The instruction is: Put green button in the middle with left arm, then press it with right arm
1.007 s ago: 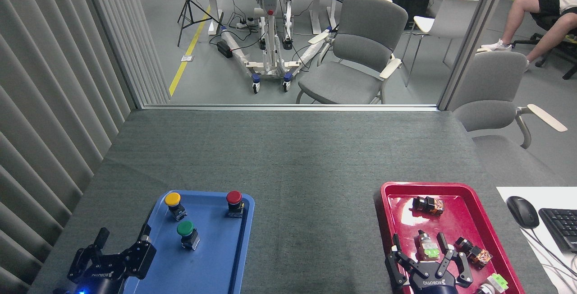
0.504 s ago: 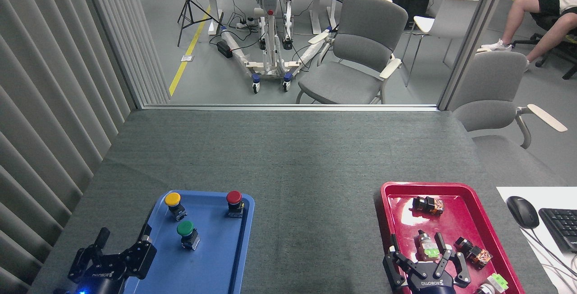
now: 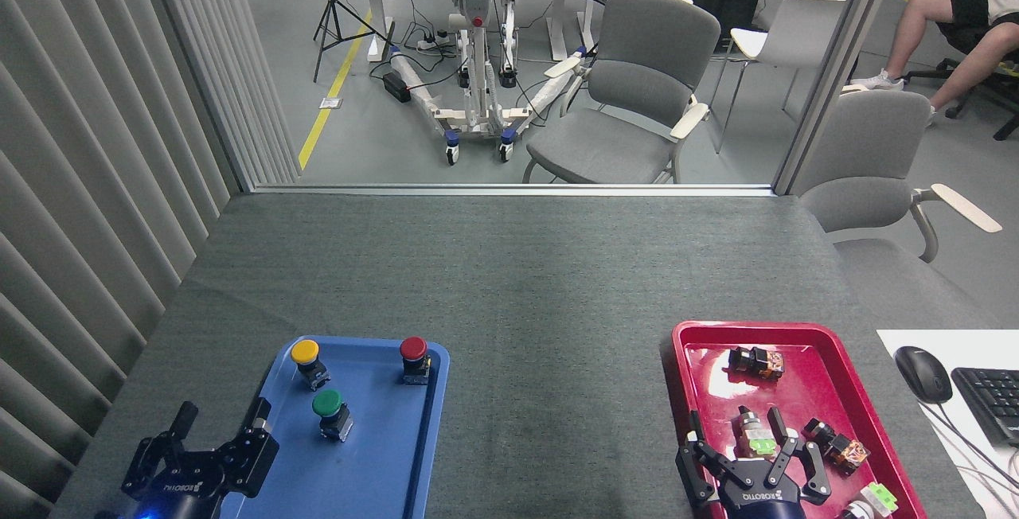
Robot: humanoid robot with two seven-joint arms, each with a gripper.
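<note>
While flanked by yellow button (image 3: 306,354) and red button (image 3: 412,350), green button (image 3: 327,405) beyond empty, parted left hand (image 3: 220,419).

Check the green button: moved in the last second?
No. The green button stands at the same spot on the blue tray, below the yellow button.

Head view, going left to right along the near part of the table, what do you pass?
Left gripper → yellow button → green button → red button → bare middle cloth → red tray → mouse → keyboard.
</note>
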